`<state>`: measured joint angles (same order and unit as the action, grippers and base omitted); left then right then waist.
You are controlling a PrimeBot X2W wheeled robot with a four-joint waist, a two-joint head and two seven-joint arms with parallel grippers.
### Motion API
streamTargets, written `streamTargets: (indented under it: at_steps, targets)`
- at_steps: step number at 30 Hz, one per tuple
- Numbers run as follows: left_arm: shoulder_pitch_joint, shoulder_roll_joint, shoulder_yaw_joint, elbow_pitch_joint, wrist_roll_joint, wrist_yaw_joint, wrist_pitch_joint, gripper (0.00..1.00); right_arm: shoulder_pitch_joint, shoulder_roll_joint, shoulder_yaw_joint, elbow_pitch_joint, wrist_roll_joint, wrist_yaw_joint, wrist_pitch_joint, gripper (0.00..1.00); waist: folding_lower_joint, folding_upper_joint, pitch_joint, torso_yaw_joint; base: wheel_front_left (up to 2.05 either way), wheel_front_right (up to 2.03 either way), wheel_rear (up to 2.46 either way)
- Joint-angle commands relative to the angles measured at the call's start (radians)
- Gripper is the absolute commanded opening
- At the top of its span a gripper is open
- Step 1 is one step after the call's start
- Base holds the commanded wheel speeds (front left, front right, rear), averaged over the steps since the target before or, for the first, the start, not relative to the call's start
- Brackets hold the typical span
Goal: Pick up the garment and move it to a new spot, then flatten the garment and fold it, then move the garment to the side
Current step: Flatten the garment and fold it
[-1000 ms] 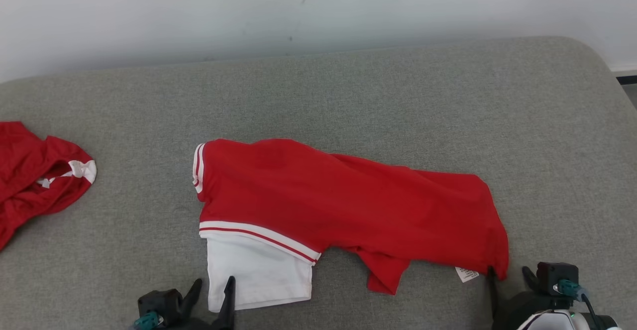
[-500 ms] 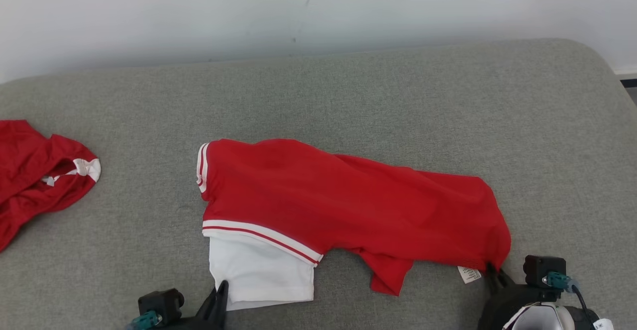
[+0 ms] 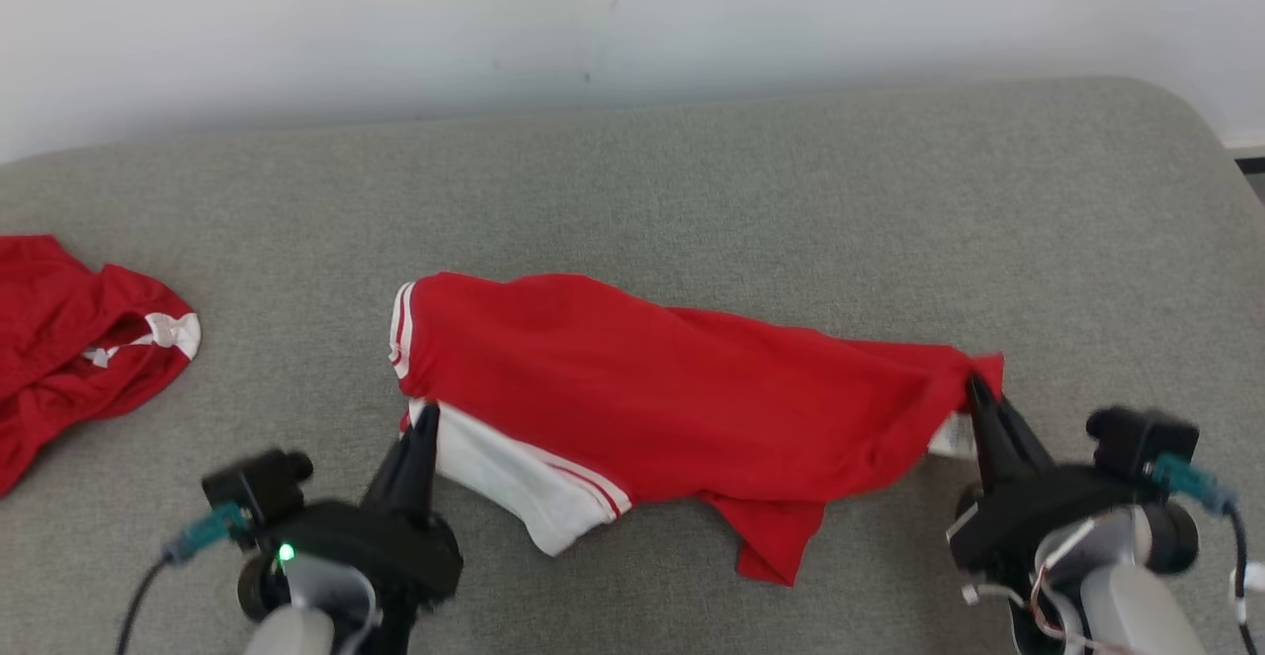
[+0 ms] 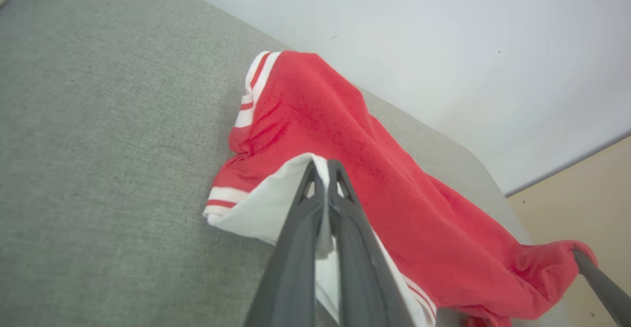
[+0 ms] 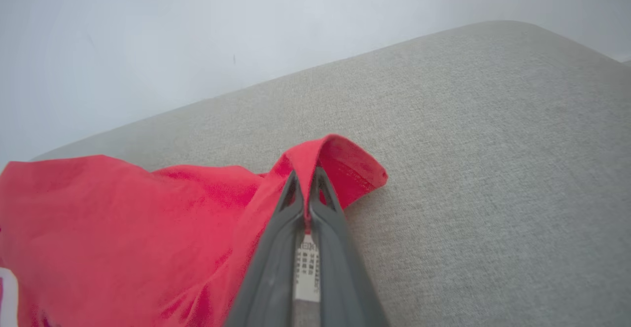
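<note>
The garment (image 3: 672, 388) is red with white stripes and a white panel, stretched across the middle of the grey cushioned surface (image 3: 692, 181). My left gripper (image 3: 427, 416) is shut on its white near-left corner, seen close in the left wrist view (image 4: 323, 165). My right gripper (image 3: 976, 388) is shut on the red right-hand corner next to the white care label (image 5: 306, 268), seen in the right wrist view (image 5: 308, 171). Both held corners are lifted and pulled back over the cloth. The garment's far edge still rests on the surface.
A second red garment (image 3: 69, 349) with white trim lies crumpled at the left edge of the surface. A pale wall (image 3: 593, 13) runs behind. The surface rounds off at the right (image 3: 1206, 141), with floor beyond.
Both grippers closed on the garment's near corners, then rose and moved away from me, folding the near edge up and over. The white panel has flipped inward.
</note>
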<state>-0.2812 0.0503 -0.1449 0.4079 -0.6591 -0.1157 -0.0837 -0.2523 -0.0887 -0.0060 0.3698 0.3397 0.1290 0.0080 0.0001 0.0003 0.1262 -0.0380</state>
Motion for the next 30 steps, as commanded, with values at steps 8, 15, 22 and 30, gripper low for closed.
streamTargets:
  at_steps: [8, 15, 22, 30]
  targets:
    - [-0.297, 0.064, 0.072, -0.11, -0.124, 0.008, 0.166, 0.0, -0.323, 0.0, 0.055, -0.097, 0.207, 0.003, 0.124, 0.0, -0.0001, -0.0003, 0.192, -0.056, 0.0, 0.0, 0.0]
    - [-0.698, 0.197, 0.11, -0.118, -0.064, 0.013, 0.178, 0.0, -0.768, 0.014, 0.057, 0.034, 0.236, 0.003, 0.115, 0.0, -0.0001, -0.0003, 0.385, -0.092, 0.0, 0.0, 0.0]
    - [-1.012, 0.303, 0.114, -0.081, 0.071, 0.013, 0.027, 0.0, -1.128, 0.027, 0.004, 0.23, 0.204, 0.003, -0.031, 0.0, -0.0001, -0.0003, 0.464, -0.114, 0.0, 0.0, 0.0]
    - [-1.245, 0.317, 0.081, -0.071, 0.158, 0.003, -0.121, 0.0, -1.383, 0.016, -0.083, 0.37, 0.137, 0.003, -0.244, 0.0, -0.0001, -0.0003, 0.481, -0.122, 0.0, 0.0, 0.0]
